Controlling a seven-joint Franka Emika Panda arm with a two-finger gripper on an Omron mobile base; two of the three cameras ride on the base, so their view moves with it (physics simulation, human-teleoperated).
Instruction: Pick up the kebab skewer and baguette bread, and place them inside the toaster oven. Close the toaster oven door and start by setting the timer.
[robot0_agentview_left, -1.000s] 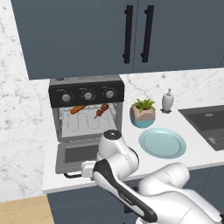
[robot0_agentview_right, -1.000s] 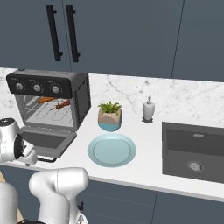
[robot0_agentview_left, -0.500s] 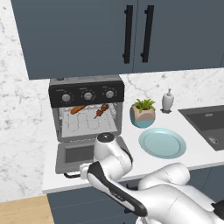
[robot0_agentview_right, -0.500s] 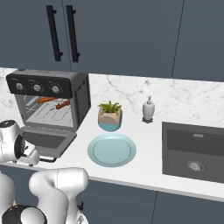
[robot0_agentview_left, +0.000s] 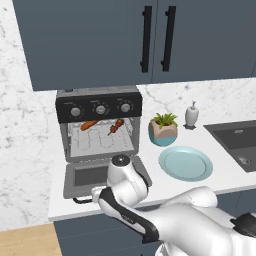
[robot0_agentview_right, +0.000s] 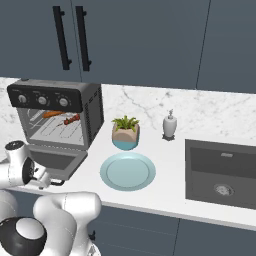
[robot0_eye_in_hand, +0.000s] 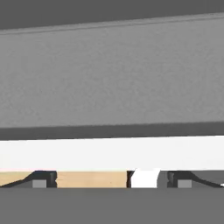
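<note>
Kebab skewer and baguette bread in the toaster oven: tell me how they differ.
The baguette bread is a smooth orange-brown loaf; the kebab skewer is a thin stick with dark red-brown chunks. The baguette lies to the left on the rack, the skewer to the right. The baguette looks thicker than the skewer. Both rest inside the toaster oven, whose door hangs open.

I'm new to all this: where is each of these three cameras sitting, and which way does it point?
Left base view: rides behind the arm on its left, looking forward and down at the toaster oven with its door dropped open; the white arm rises from the lower right.
Right base view: behind the arm on its right, facing the same counter; the arm rises from the lower left.
Hand view: on the hand, looking along the open claw at a grey panel close up; its dark fingertips rise at the bottom.
Both base views share the oven, plate and plant.
</note>
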